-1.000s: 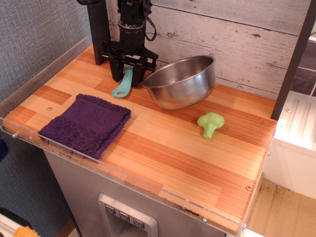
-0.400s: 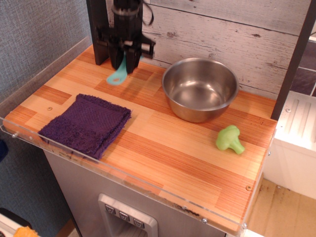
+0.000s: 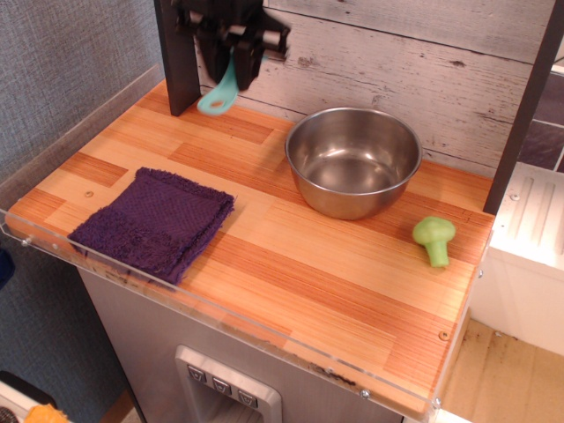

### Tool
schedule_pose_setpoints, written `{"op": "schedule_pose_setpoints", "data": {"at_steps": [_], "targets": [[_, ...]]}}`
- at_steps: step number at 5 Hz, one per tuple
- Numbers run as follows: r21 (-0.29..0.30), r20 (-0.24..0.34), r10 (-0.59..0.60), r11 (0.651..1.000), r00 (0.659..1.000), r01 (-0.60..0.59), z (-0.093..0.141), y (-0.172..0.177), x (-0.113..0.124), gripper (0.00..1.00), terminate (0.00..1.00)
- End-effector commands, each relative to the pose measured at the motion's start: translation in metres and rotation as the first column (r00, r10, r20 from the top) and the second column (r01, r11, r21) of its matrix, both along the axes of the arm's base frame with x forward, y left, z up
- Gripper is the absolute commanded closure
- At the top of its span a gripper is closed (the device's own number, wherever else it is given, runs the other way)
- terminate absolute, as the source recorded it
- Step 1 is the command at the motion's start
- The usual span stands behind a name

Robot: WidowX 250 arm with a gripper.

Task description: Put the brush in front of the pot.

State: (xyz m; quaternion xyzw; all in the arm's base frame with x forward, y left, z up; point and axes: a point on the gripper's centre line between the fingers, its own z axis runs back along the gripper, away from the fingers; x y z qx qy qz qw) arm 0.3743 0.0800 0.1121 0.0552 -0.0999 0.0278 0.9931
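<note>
My gripper [image 3: 233, 62] is at the top left, raised well above the table, and is shut on the teal brush [image 3: 220, 92]. The brush hangs down and to the left from the jaws, its flat handle with the hole lowest; a bit of its other end shows to the right of the fingers. The pot [image 3: 353, 160], a round shiny steel bowl, sits upright on the wooden table [image 3: 291, 264] at the back centre-right, to the right of and below the gripper.
A folded purple cloth [image 3: 154, 220] lies at the front left. A light green toy broccoli [image 3: 434, 236] lies near the right edge. A dark post [image 3: 174, 57] stands behind the gripper. A plank wall is at the back; a clear rim runs along the table's front and left.
The gripper has lifted the brush up off the table. The pot, tipped a second ago, has settled upright and further right. The broccoli has rolled right toward the edge.
</note>
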Motion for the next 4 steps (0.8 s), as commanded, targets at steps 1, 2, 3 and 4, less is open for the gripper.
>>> {"op": "schedule_pose_setpoints", "data": {"at_steps": [1,2,3,4], "targets": [[-0.041,0.057,-0.1,0.994,0.993,0.102,0.03,-0.071,-0.05,1.0,0.0],[-0.046,0.042,-0.132,0.99,0.99,0.134,0.017,-0.095,-0.086,1.0,0.0],[-0.046,0.007,-0.171,0.984,0.985,0.171,0.0,-0.118,-0.11,1.0,0.0],[-0.067,-0.025,-0.192,0.979,0.981,0.19,-0.028,-0.14,-0.118,1.0,0.0]]}}
